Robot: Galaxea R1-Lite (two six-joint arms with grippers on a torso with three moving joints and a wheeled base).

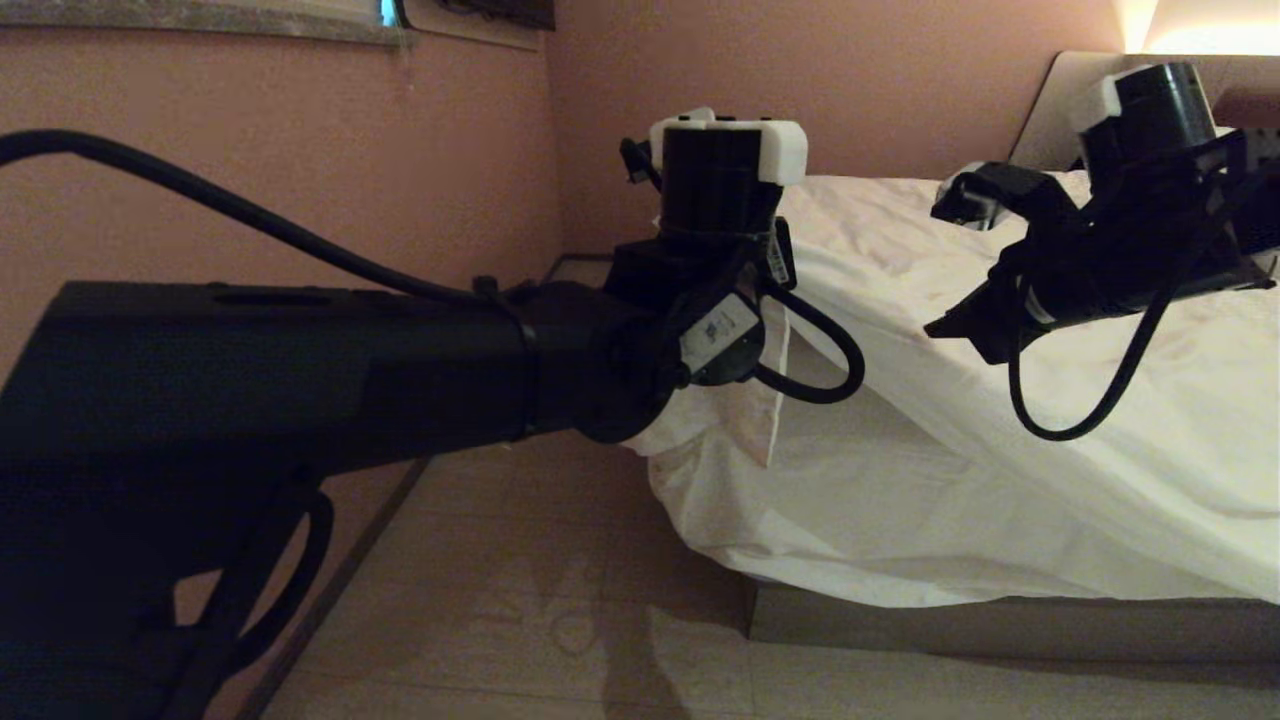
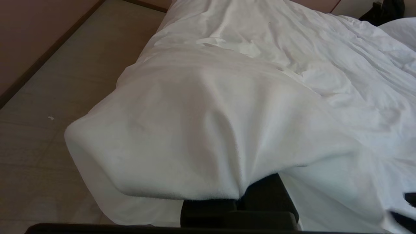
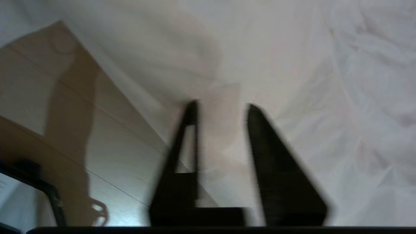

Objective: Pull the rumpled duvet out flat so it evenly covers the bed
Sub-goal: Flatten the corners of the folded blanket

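The duvet is seen as a thick, puffy white thing in a wrinkled cotton cover, spread over the bed and draped down its side near the floor; one corner is bunched up and lifted clear of the mattress edge, hanging in a soft rounded fold; creases are scattered across the top. The bed is low and wide; only a strip of its grey-beige base is left uncovered under the hanging edge, with a padded headboard at the far end.
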